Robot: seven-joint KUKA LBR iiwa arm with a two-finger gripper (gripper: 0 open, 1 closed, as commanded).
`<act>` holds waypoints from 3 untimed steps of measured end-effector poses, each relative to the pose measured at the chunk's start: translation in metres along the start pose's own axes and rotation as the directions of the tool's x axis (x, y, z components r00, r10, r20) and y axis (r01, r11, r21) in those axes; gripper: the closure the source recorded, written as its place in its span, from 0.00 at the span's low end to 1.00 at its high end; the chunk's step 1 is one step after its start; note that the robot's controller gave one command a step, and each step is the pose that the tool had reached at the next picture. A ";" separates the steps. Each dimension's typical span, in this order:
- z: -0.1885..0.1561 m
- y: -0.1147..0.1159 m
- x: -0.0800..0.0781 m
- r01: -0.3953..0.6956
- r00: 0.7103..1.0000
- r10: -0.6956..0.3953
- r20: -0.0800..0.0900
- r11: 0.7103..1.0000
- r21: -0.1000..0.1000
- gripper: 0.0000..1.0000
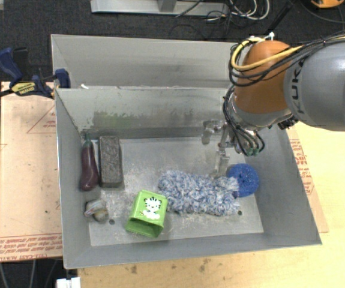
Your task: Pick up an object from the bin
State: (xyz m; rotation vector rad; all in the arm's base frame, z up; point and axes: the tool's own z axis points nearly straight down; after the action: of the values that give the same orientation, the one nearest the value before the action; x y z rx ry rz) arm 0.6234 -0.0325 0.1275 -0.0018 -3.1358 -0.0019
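My gripper (216, 150) hangs under the wrist in the right half of the bin, just above the right end of a blue-and-white woolly cloth (195, 194). Its two metal fingers stand apart, and I see nothing between them. The lower fingertip (222, 162) is close over the cloth's upper edge; I cannot tell whether it touches. A round blue thing (245, 179) lies right of the cloth, below and to the right of the gripper, touching the cloth's end.
A green cup with a striped animal face (147, 213) lies on its side at the front. At the left wall lie a grey block (110, 161), a purple eggplant-shaped thing (88, 167) and a small greyish lump (96, 209). Bare floor shows behind the cloth.
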 end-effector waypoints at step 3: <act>0.055 0.010 0.028 0.066 0.998 -0.066 0.010 0.998 0.000 1.00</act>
State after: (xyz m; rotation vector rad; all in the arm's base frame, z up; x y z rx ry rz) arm 0.5951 -0.0222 0.0723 0.1025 -3.1440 -0.0027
